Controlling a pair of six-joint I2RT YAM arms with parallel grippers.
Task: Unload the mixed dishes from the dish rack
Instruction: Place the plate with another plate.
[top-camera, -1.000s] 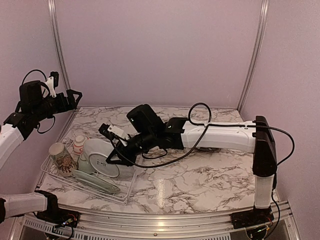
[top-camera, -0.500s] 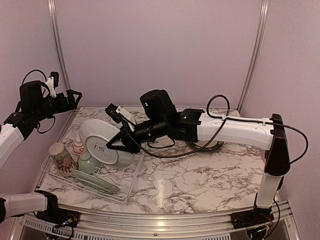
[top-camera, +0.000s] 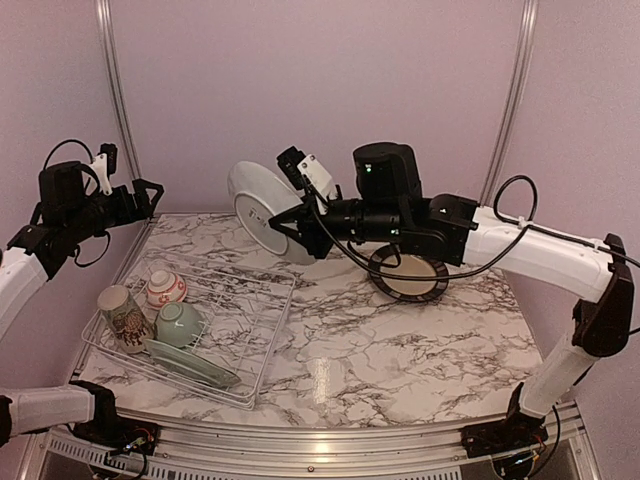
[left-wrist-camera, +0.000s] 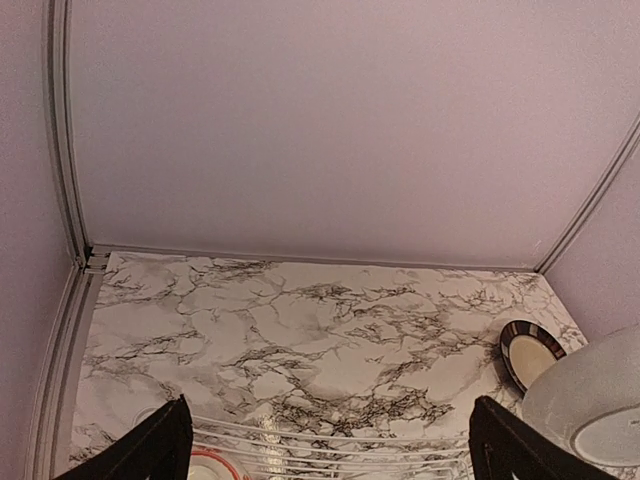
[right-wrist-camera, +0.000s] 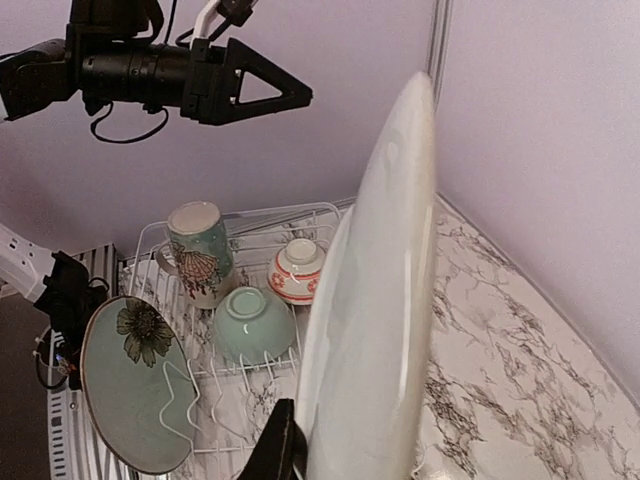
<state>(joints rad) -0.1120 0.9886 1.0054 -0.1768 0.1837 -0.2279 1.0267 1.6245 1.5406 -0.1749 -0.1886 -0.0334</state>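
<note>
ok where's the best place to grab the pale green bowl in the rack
Take the pale green bowl by its raised foot ring, coming from above. It sits mouth-down in the dish rack, so the rim is out of reach, and the smooth rounded walls would likely slip out of a pinch.

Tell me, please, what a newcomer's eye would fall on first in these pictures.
The pale plate, held in mid-air by the right gripper above the back of the table. Next, the wire rack at the near left, with a mug, a green bowl and a flowered plate in it.
</note>
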